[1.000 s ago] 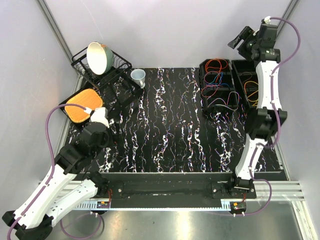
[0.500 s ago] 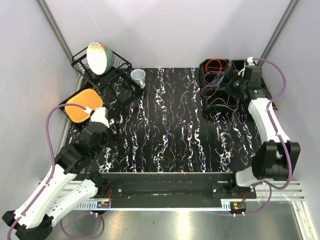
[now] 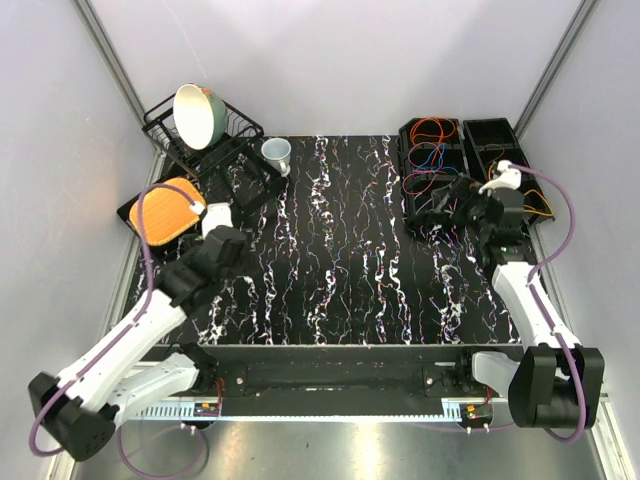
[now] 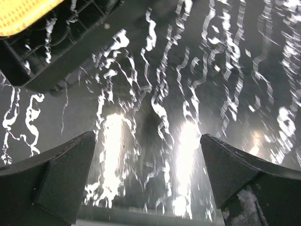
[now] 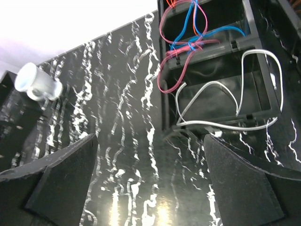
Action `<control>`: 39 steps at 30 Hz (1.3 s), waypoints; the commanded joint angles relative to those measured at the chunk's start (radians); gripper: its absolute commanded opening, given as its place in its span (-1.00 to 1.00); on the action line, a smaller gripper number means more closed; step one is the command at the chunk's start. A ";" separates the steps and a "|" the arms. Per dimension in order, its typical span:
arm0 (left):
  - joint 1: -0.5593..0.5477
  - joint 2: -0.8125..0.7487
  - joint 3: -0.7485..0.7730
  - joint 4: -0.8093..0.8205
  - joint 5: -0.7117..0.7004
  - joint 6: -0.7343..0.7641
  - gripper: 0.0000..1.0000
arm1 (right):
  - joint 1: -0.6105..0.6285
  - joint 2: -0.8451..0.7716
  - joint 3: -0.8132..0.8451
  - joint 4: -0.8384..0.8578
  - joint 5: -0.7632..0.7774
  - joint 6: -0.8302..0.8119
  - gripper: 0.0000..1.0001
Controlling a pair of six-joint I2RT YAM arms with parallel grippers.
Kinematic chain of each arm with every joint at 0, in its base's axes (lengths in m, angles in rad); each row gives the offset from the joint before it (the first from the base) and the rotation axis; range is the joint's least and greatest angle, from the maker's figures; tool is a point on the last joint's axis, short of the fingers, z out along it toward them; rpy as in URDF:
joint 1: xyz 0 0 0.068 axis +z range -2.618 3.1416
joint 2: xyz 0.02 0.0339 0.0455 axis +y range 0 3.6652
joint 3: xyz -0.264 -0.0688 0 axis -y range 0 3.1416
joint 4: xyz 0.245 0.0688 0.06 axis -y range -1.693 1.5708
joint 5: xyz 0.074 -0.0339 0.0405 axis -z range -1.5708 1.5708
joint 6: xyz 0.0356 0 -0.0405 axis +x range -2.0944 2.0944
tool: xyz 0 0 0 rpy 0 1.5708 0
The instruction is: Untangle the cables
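Upper right of the top view, I see the cables (image 3: 430,158) lying in a black divided tray (image 3: 404,150). An orange loop (image 3: 433,128) is in the far compartment and red + blue loops are in the middle one. The near one is partly hidden by my right gripper (image 3: 442,203). A 2nd black tray (image 3: 488,135) sits just right of it.

Rt wrist view gives more detail. The red cable (image 5: 170,70) crosses the divider from the middle compartment into the near one. The blue cable (image 5: 194,28) is tangled with it higher up. The white cable (image 5: 244,80) loops in the near compartment and runs along its front wall. The right gripper (image 5: 150,137) has its fingers spread wide w/ nothing between them, near the tray's near end but not touching any wire. A white cup (image 5: 37,84) stands upright at the left of that view.

Lower left of the top view, my left gripper (image 3: 224,244) is over the marbled table (image 3: 330,260), well apart from the cables. It's beside a black tray w/ an orange pad (image 3: 165,210). Lt wrist view shows the left gripper (image 4: 146,136) spread wide, w/ only tabletop between the fingers.
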 commanded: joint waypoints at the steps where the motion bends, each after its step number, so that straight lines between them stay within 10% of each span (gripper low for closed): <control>1: 0.022 0.058 -0.117 0.284 -0.125 0.040 0.97 | 0.006 -0.031 -0.096 0.174 0.023 -0.034 1.00; 12: 0.146 0.027 -0.424 1.048 -0.329 0.416 0.97 | 0.006 -0.018 -0.226 0.147 0.095 -0.022 0.99; 23: 0.378 0.459 -0.516 1.741 -0.004 0.597 0.92 | 0.006 -0.053 -0.292 0.190 0.159 -0.043 1.00; 32: 0.545 0.501 -0.631 1.954 0.390 0.543 0.96 | 0.006 -0.108 -0.349 0.246 0.188 -0.014 0.99; 39: 0.548 0.515 -0.627 1.937 0.384 0.534 0.97 | 0.006 -0.116 -0.401 0.438 0.230 -0.211 0.99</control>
